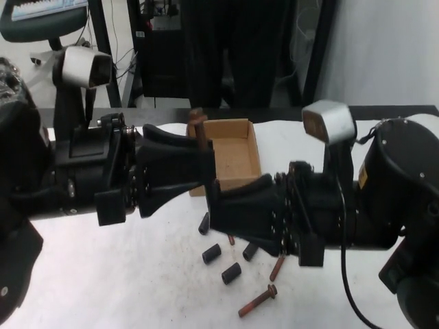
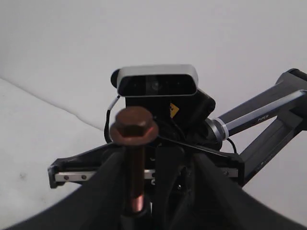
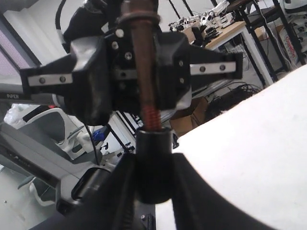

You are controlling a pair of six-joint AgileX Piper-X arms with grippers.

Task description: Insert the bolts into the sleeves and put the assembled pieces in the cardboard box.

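Note:
My left gripper (image 1: pixel 206 163) is open around a rusty hex-head bolt (image 1: pixel 199 133), standing upright with its head on top, in front of the cardboard box (image 1: pixel 236 130). My right gripper (image 3: pixel 153 184) faces it, shut on a black sleeve (image 3: pixel 153 163). The bolt's threaded end (image 3: pixel 149 117) meets the sleeve's top opening. In the left wrist view the bolt (image 2: pixel 133 143) runs down to the sleeve (image 2: pixel 135 221) between the fingers of my left gripper (image 2: pixel 144 211). The right gripper (image 1: pixel 216 199) sits just below the left one.
Several loose black sleeves (image 1: pixel 211 253) and three loose bolts (image 1: pixel 257 301) lie on the white bench (image 1: pixel 103 274) in front of the grippers. The box is open and looks empty. Chairs and dark frames stand behind the bench.

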